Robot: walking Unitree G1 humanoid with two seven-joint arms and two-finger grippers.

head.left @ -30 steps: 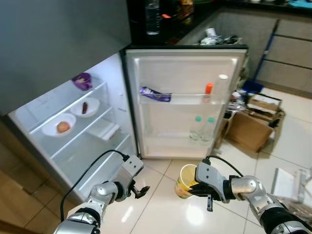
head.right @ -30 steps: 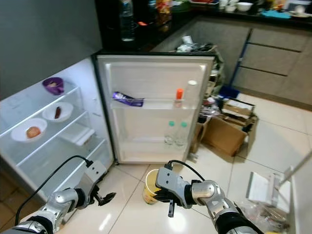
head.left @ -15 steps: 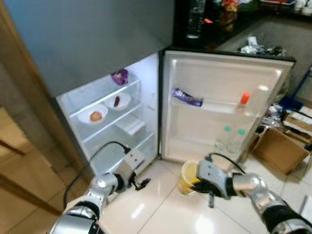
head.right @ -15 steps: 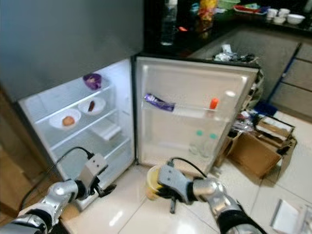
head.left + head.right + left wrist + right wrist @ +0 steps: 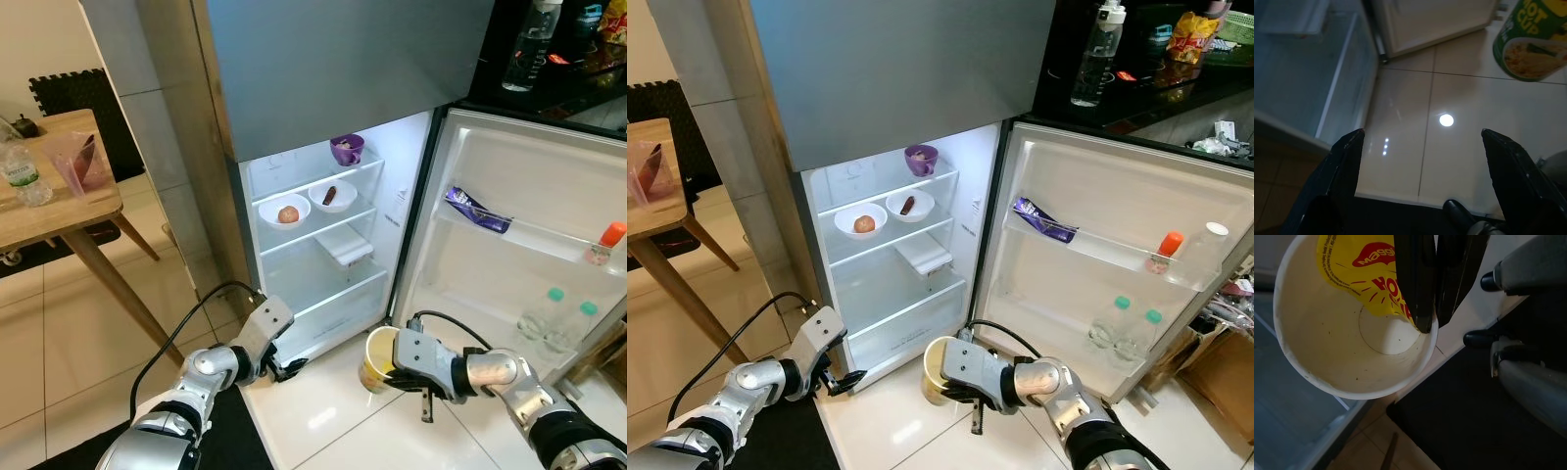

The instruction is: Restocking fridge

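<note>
Reaching low before the open fridge [image 5: 323, 235], the right tool [image 5: 423, 385] pinched the rim of a yellow noodle cup [image 5: 377, 358], which was tipped with its mouth toward the camera. In the left wrist view, the left tool [image 5: 1422, 147] hung spread above the floor [image 5: 1415, 147]. In the right wrist view, two fingers [image 5: 1415, 279] clamped the cup's wall, its long axis pointing into the picture.

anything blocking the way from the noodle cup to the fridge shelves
Nothing visible does. The right gripper holds the noodle cup low in front of the open fridge, whose door is swung wide. The shelf under the two bowls carries just a small white tray, with room beside it.
</note>
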